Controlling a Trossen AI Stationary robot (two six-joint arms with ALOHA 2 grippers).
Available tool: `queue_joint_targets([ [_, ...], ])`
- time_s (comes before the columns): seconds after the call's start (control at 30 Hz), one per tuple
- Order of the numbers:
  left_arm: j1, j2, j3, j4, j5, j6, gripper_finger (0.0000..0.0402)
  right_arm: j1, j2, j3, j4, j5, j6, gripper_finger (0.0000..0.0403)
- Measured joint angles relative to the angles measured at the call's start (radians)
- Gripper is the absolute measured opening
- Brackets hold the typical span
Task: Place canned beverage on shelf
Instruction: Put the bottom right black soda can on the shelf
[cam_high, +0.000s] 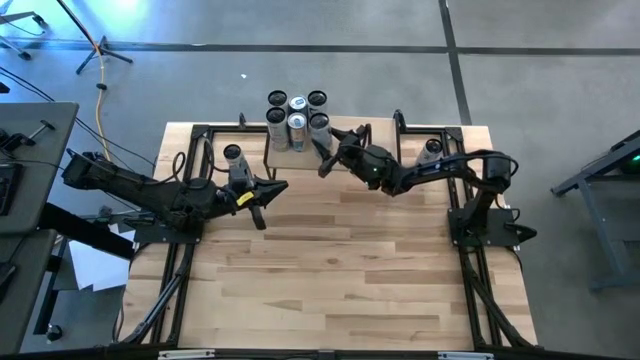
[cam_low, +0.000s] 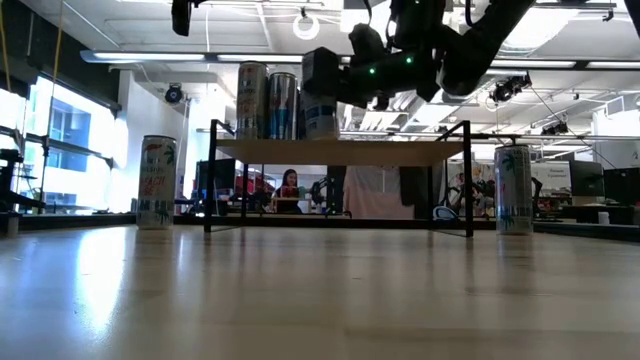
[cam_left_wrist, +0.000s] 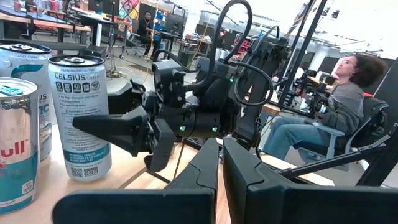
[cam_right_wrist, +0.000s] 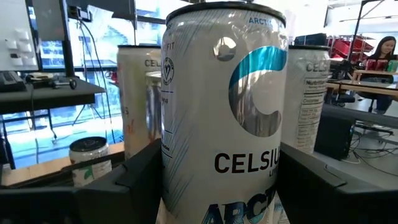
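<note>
Grey floor, bright windows, ceiling lights, desks, seated person.

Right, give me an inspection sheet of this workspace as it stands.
Surface: light wood table, bare in front.
Job's things: shelf at the far edge, carrying a cluster of cans; single can on the table to the left, another can to the right.
Clutter: nothing seen.
Tools: right tool at the shelf, fingers either side of a Celsius can; left tool shut, empty, over the table.
Cables: yellow cable on the floor, far left.
Surroundings: seated person beyond the table; tripod on the floor.
</note>
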Motion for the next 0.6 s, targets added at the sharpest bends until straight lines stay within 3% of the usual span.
queue_joint_targets([
  [0.6,0.0,0.0,0.0,0.01,0.0,0.0,0.0,-0.001,-0.002,0.0,-0.032,-0.002,0.001,0.0242],
])
